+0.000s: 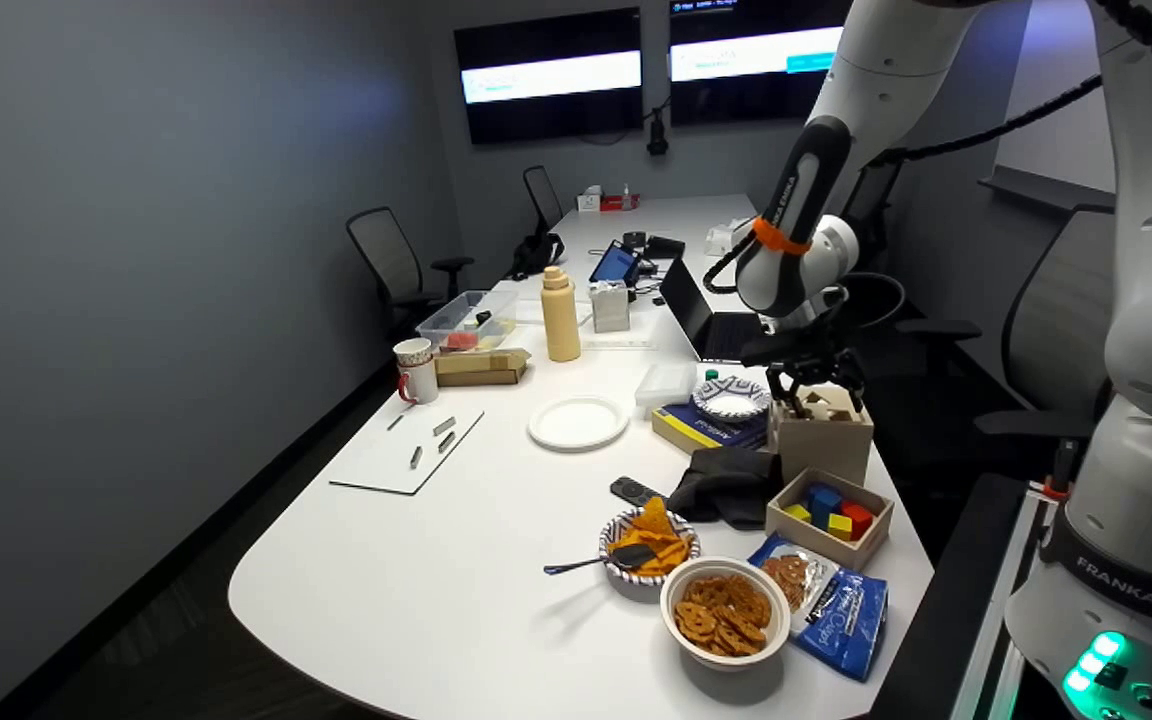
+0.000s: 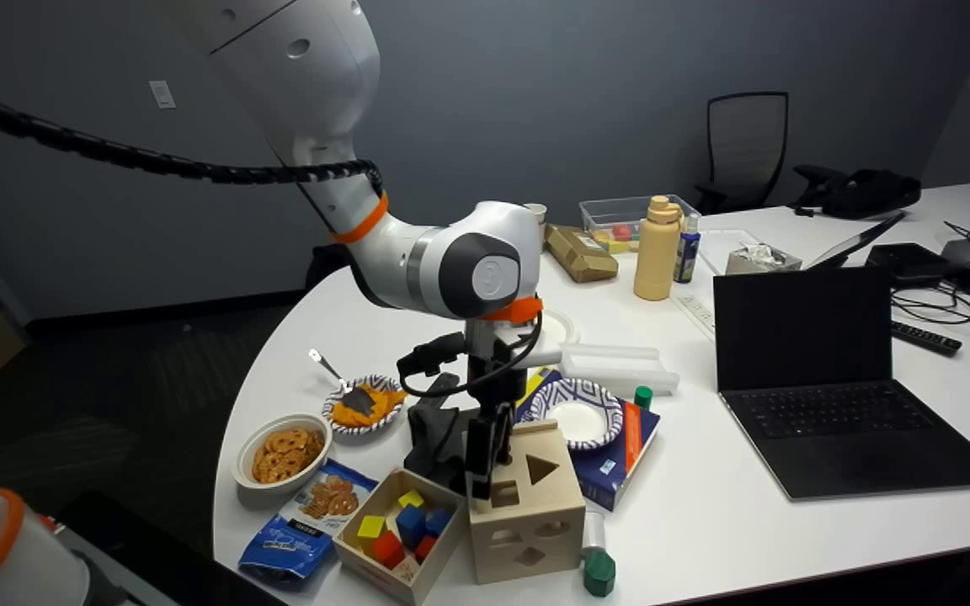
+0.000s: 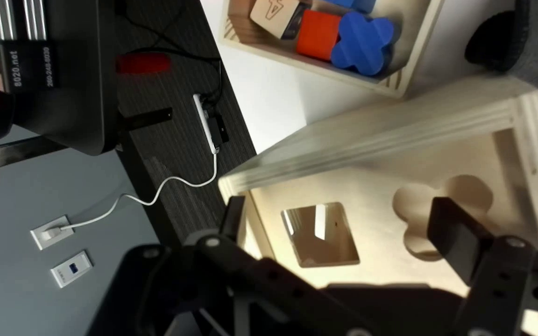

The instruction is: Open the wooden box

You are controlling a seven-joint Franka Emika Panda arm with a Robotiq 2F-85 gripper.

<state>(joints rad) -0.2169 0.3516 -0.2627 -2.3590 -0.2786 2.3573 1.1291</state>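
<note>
Wooden box, pale tan and cube-like, stands upright at the near edge of the table in an exterior view. Near face cut with two rounded holes and a diamond. Top panel in place: triangle and square cutouts; wrist view adds a clover and shows raised edges around part of the panel. Gripper over the left part of the top, jaws well apart, box panel visible between them. Near finger lies by the panel's near edge; far finger overlaps the clover cutout. Contact with the wood: cannot tell. Green block just right of the box. Wooden tray just left of the box, red, blue and yellow blocks inside; blue snack bag left of the tray. Farther back: black cloth behind the tray, blue book behind the box with a patterned plate on it, laptop well to the right. Pretzel bowl at left, bowl of orange chips behind it. Far side: yellow bottle, clear bin behind, then chair.
</note>
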